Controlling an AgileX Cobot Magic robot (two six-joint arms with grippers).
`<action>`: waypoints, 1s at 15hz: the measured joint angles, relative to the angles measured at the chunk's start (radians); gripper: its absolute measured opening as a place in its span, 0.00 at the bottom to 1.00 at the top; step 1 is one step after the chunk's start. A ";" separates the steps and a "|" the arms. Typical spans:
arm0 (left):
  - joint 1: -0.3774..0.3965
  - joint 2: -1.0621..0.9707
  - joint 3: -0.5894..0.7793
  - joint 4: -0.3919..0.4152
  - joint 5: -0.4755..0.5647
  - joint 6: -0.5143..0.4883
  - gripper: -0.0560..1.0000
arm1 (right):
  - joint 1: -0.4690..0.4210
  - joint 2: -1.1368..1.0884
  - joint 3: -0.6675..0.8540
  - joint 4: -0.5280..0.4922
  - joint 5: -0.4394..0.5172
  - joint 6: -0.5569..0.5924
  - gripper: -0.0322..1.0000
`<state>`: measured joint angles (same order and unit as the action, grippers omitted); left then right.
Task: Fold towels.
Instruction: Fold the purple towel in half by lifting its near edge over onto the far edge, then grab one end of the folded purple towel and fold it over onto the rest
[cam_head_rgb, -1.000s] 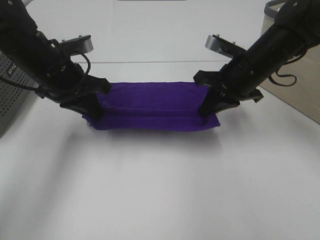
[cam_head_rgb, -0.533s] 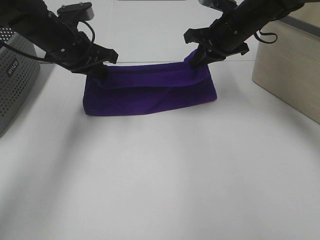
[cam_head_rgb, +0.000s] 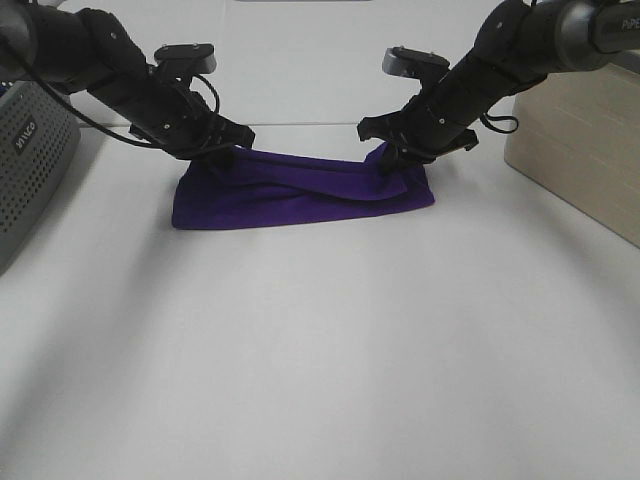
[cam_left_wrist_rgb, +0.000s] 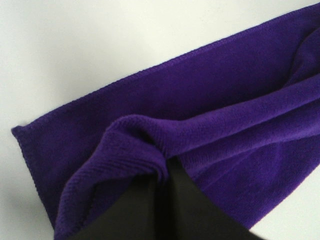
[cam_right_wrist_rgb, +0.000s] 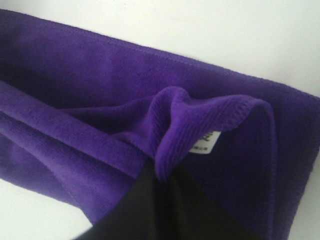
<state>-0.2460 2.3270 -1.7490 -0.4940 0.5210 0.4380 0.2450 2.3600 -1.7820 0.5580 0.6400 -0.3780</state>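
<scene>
1. Towel (cam_head_rgb: 300, 200) was a purple one, stretched out as a long strip toward the far side of the white desk (cam_head_rgb: 320, 380). The bottom layer lay flat on the surface and the top layer was rumpled loosely over it.
2. The left hand (cam_head_rgb: 222, 155) was clamped on the towel's far left corner. In the left wrist view its dark fingers (cam_left_wrist_rgb: 190, 210) were squeezed together with a bunched ridge of cloth pinched between them.
3. The right hand (cam_head_rgb: 392, 158) was doing the same at the far right corner. The right wrist view showed its fingers (cam_right_wrist_rgb: 150, 210) closed tight and the hem humped up over the tips, with a little white label (cam_right_wrist_rgb: 206, 142) sticking out right beside them.
4. Between the two hands the gripped edge sagged down onto the rest of the towel.
5. A grey perforated box (cam_head_rgb: 25, 170) sat at the left edge of the desk and a beige box (cam_head_rgb: 580, 140) at the right. Neither one touched the towel.
</scene>
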 joint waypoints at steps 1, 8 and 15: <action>0.000 0.006 -0.005 -0.001 0.003 0.000 0.05 | 0.000 0.006 0.000 -0.008 -0.012 0.000 0.09; 0.002 0.010 -0.009 0.017 0.093 -0.017 0.65 | -0.005 0.012 -0.002 -0.126 -0.001 0.000 0.69; 0.002 0.010 -0.248 0.164 0.608 -0.240 0.85 | -0.005 -0.145 -0.097 -0.177 0.230 0.001 0.76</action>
<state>-0.2440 2.3370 -1.9970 -0.3300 1.1290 0.1980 0.2400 2.2150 -1.8790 0.3810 0.8700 -0.3770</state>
